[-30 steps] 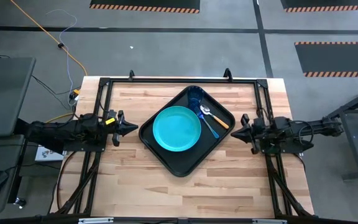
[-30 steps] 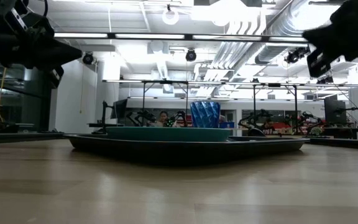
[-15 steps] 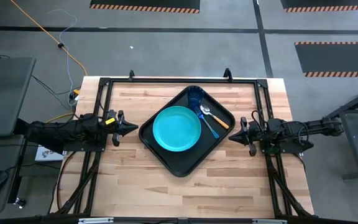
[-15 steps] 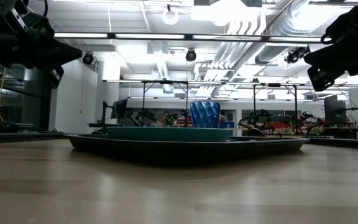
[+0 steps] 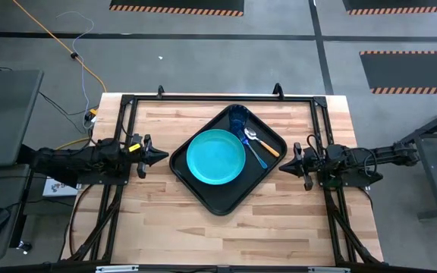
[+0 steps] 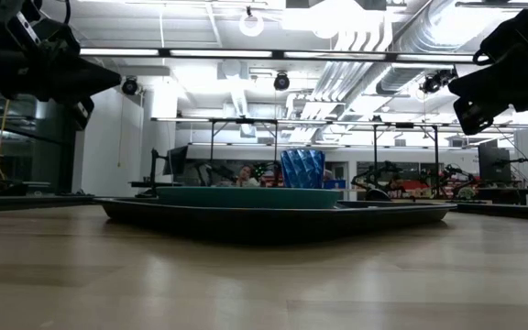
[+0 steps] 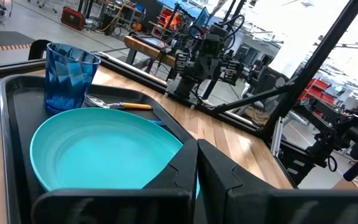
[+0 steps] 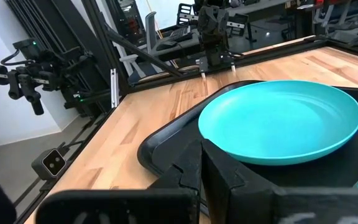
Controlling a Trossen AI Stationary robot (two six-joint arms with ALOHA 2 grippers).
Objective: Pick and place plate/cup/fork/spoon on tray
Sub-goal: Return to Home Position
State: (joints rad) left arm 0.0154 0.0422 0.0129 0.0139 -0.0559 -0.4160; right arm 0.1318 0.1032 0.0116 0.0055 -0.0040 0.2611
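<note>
The black tray lies turned at an angle on the middle of the table. On it rest the turquoise plate, the dark-blue cup standing upright at its far corner, the orange-handled spoon and the blue fork. My left gripper hangs shut and empty above the table, left of the tray. My right gripper hangs shut and empty above the table, right of the tray. The left wrist view shows the plate, the cup and the spoon; the right wrist view shows the plate.
A black frame runs along the table's far edge and down both sides. Bare wood lies in front of the tray. In the low view a person shows in the room far behind the table.
My right gripper has gone a little toward the table's near edge and down, then kept still.
</note>
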